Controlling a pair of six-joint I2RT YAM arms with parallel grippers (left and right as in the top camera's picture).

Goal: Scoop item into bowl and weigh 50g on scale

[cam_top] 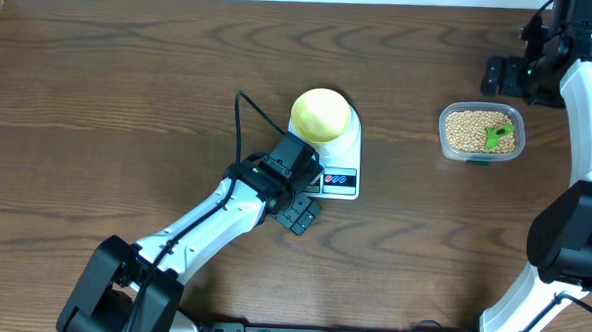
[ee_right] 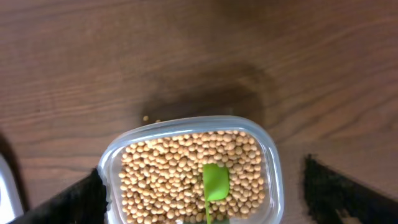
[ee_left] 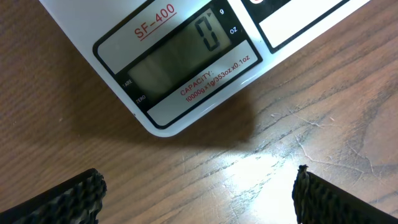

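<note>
The pale yellow bowl point(cam_top: 320, 113) sits on the white scale point(cam_top: 343, 146), whose display point(ee_left: 174, 53) reads 0 g. My left gripper point(cam_top: 300, 214) point(ee_left: 198, 202) hangs open just in front of the scale's front edge, with only bare wood between its fingers. The tan beans point(cam_top: 466, 131) point(ee_right: 161, 177) fill a clear plastic tub point(cam_top: 444, 132) point(ee_right: 118, 149) at the right. A green scoop point(cam_top: 498, 133) point(ee_right: 216, 182) lies in them. My right gripper point(cam_top: 500, 77) point(ee_right: 205, 199) is above the tub, open, its fingers high up near its far edge.
A black cable point(cam_top: 253, 119) loops from the left arm beside the scale. One or two stray beans point(ee_right: 147, 118) lie on the table just beyond the tub. The table's far edge point(cam_top: 283, 1) runs along the top of the overhead view.
</note>
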